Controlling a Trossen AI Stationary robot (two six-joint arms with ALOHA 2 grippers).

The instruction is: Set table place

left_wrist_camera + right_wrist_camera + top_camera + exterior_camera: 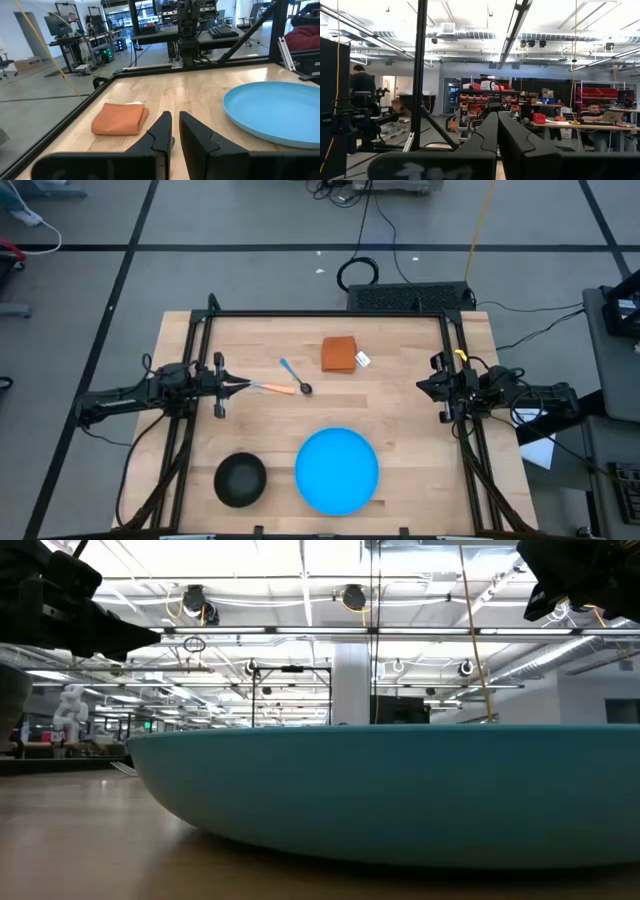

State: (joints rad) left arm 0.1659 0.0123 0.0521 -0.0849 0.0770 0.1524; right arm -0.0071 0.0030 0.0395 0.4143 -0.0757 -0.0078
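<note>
The bright-blue plate [337,470] and the black bowl [240,479] rest on the table near its front edge. The plate also shows in the left wrist view [275,112] and fills the low view [400,790]. The orange-handled fork [275,388] and the blue-handled spoon [290,370] lie on the table at its middle, their ends meeting. My left gripper [243,386] [176,122] hangs above the table just left of the fork, its fingers a narrow gap apart and empty. My right gripper [420,385] [497,117] waits shut at the right edge.
A folded orange cloth with a white tag [339,354] [120,119] lies at the far middle of the table. The black frame [330,314] runs along the table's edges. Bare wood [400,410] lies between the plate and my right gripper.
</note>
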